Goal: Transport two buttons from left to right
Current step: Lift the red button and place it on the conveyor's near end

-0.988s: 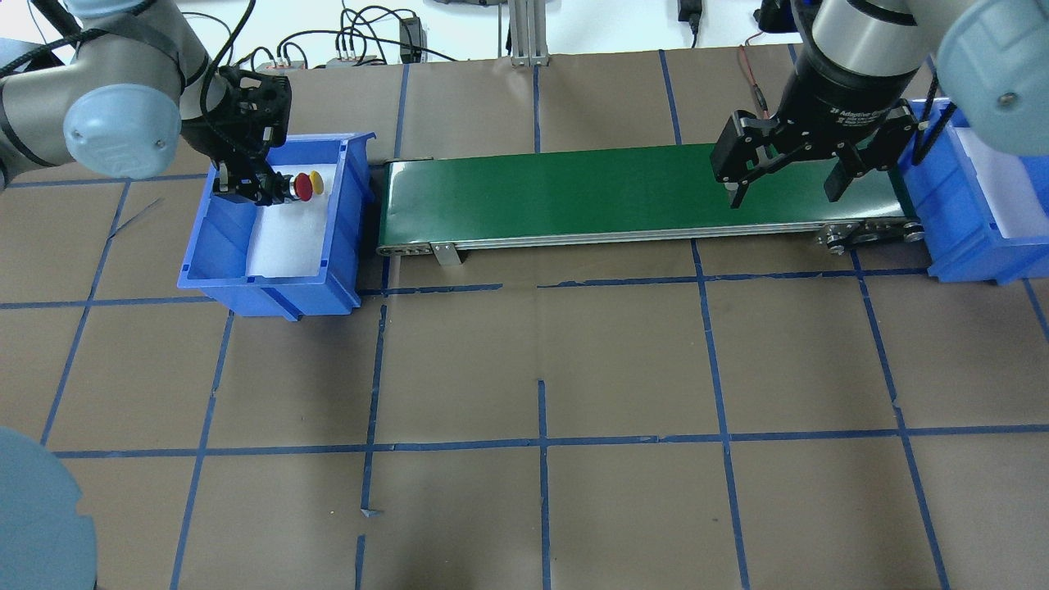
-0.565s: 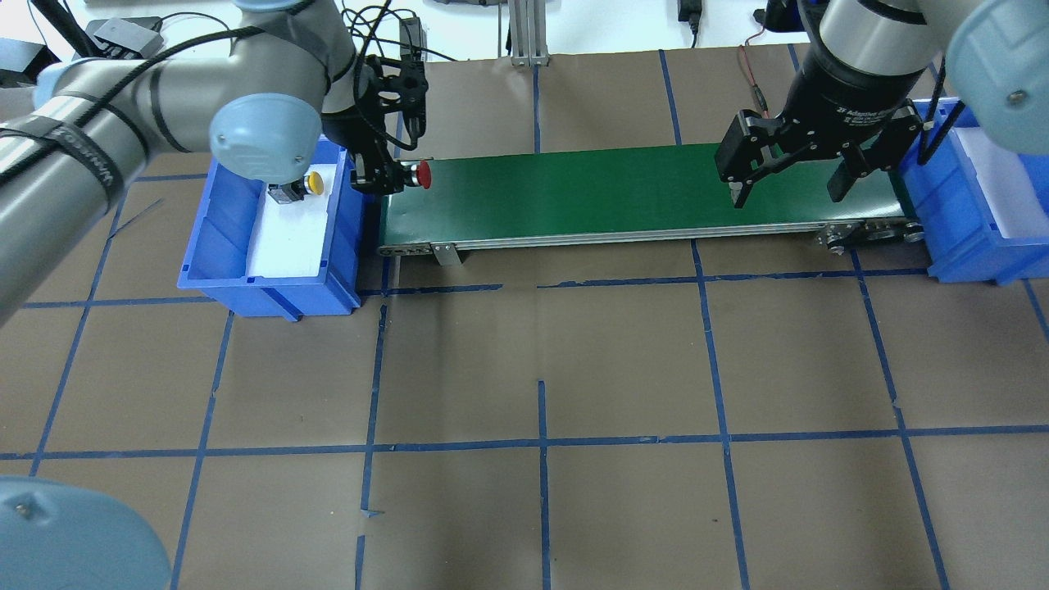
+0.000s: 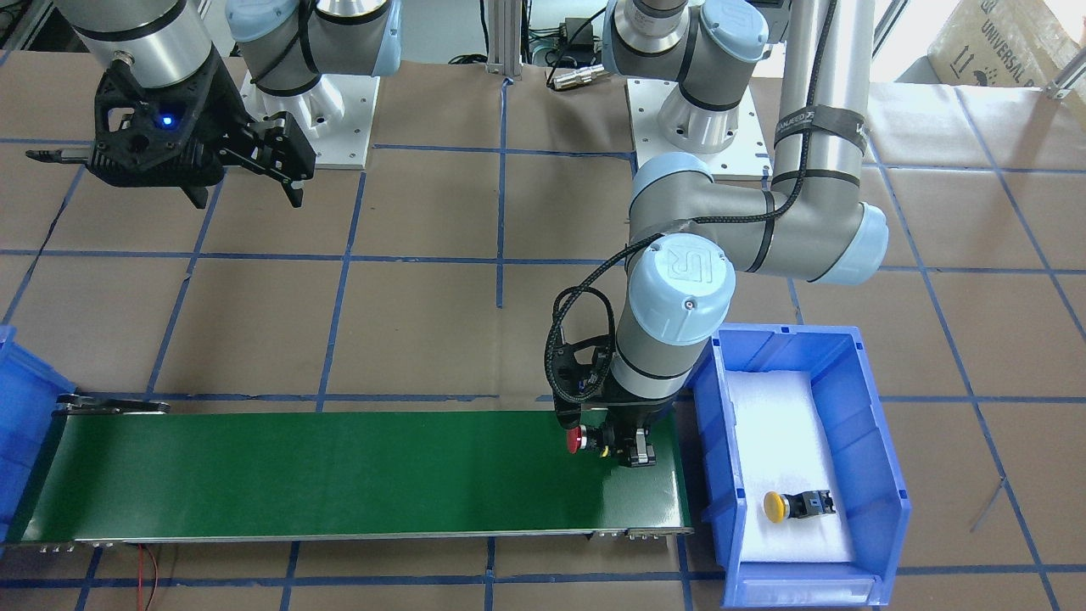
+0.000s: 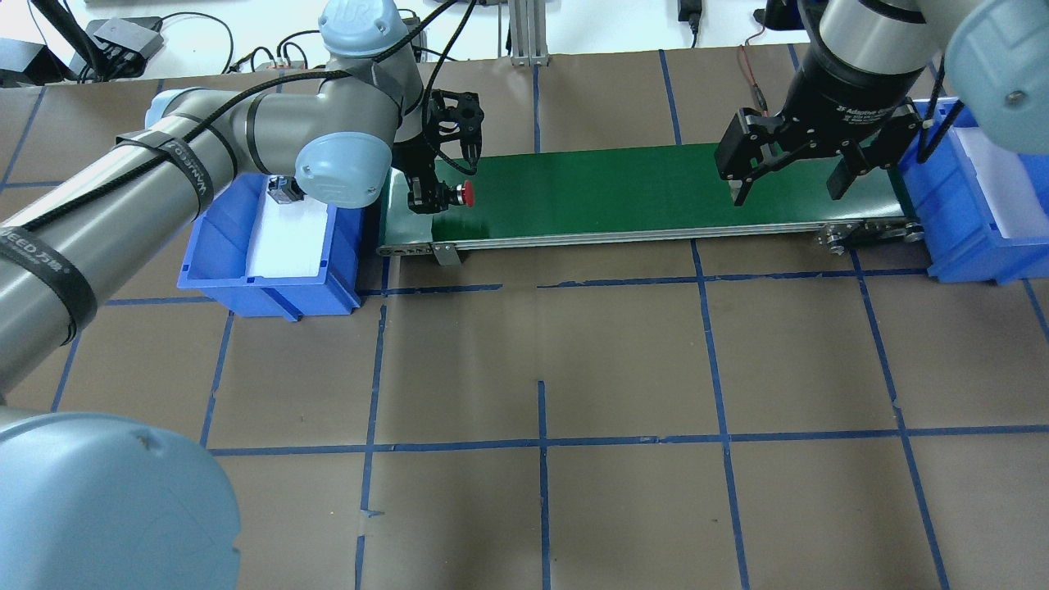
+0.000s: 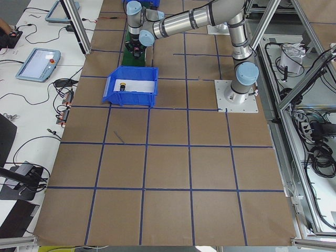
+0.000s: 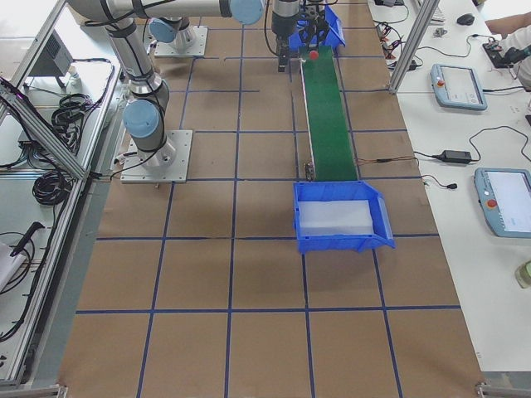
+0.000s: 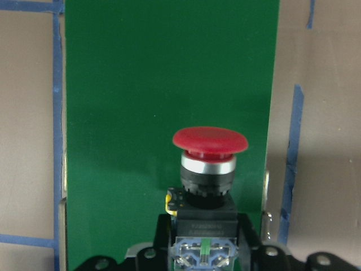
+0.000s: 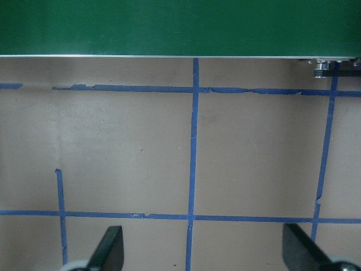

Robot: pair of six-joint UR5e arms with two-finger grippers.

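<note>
1. Left hand is closed on the blocky black-grey rear body of the red mushroom-cap push-button. In the left wrist view the fingers pinch the body's two flat sides and the cap sticks out ahead of them.
2. The red button is low over the left end of the green conveyor belt, lying sideways with its cap pointing down the belt. Cannot tell whether it touches the belt.
3. The yellow push-button lies on its side on the white pad in the left blue bin, apart from the hand.
4. Right hand is spread wide and empty, hanging high over the bare tabletop beside the belt.
5. Handling, as a judgement: the buttons look small, rigid and light, so they need no strong squeeze.
6. The domed cap is smooth and round and would likely slip, and the chrome collar is also round.
7. The best hold is across the square rear block's flat faces, as it is held now.
8. Keep the fingers off the rear terminals, which may be delicate.
9. Once released on its side it may roll on the cap, so set it down low.
</note>
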